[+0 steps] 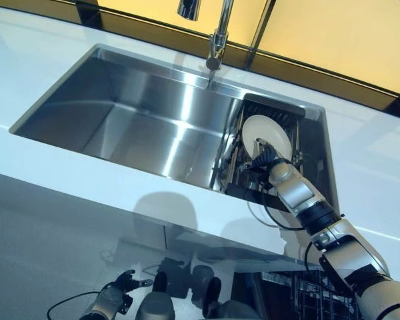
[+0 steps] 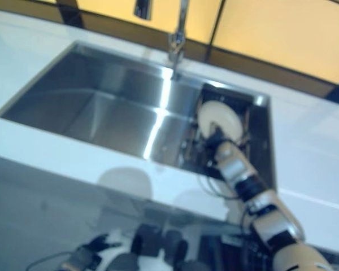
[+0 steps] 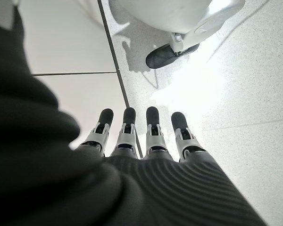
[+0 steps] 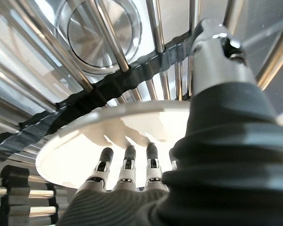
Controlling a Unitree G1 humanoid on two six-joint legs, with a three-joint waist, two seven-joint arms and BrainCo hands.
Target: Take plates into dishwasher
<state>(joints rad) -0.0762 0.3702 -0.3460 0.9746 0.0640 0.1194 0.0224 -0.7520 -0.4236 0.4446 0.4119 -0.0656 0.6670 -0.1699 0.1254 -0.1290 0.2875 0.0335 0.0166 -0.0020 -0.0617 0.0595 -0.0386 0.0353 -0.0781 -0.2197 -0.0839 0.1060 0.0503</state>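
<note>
One white plate [image 1: 267, 137] stands on edge in a metal rack [image 1: 243, 167] at the right end of a stainless steel sink [image 1: 140, 120]. The right hand [image 1: 263, 160] reaches down into that rack and is open at the plate: in the right wrist view its fingers [image 4: 127, 162] lie against one face of the plate [image 4: 108, 136], not yet gripping it. Rack wires [image 4: 108, 42] and a dark ribbed band [image 4: 104, 92] run behind the plate, with the round sink drain [image 4: 92, 33] past them.

The sink is set in a white countertop [image 1: 47, 73], its basin bare left of the rack. One chrome tap [image 1: 217, 40] rises from the far edge of the sink, before a yellow wall crossed by dark strips [image 1: 327, 33].

The left hand [image 1: 117, 293] hangs low below the near edge of the countertop, its fingers [image 3: 153, 129] straight and holding nothing, over a pale speckled floor [image 3: 236, 94]. A dark wire basket [image 1: 313, 293] shows under the counter's near edge on the right.
</note>
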